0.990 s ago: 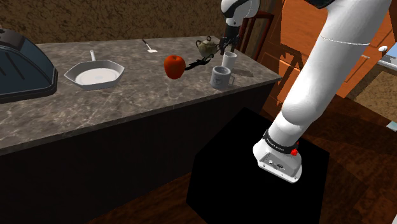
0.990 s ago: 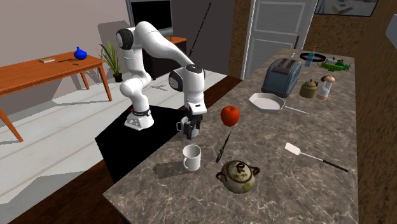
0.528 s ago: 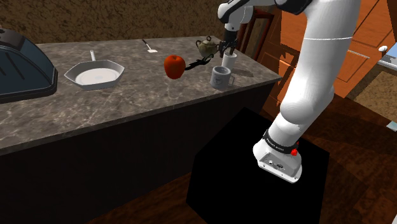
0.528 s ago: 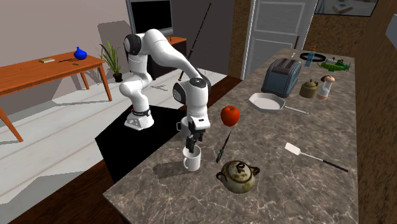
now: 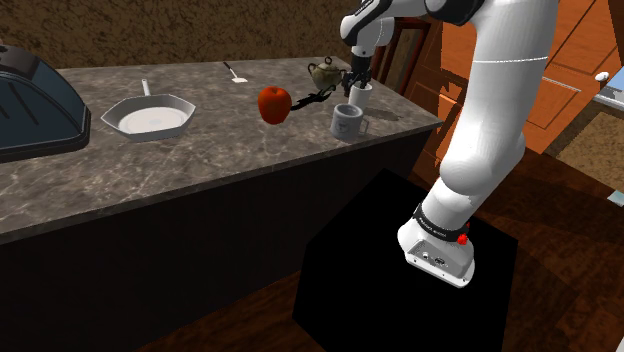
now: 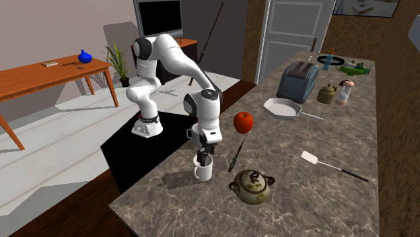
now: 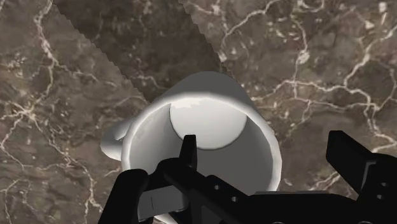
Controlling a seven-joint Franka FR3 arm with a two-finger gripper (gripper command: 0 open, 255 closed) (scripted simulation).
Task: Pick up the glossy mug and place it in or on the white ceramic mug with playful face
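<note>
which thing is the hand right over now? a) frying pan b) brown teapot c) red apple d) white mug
d: the wrist view shows the white mug right under the hand, whose open fingers straddle its rim.

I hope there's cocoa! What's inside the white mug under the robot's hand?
No cocoa: the white mug has a bare white bottom. One of the open jaws covers part of the inside wall, so that bit cannot be seen.
</note>
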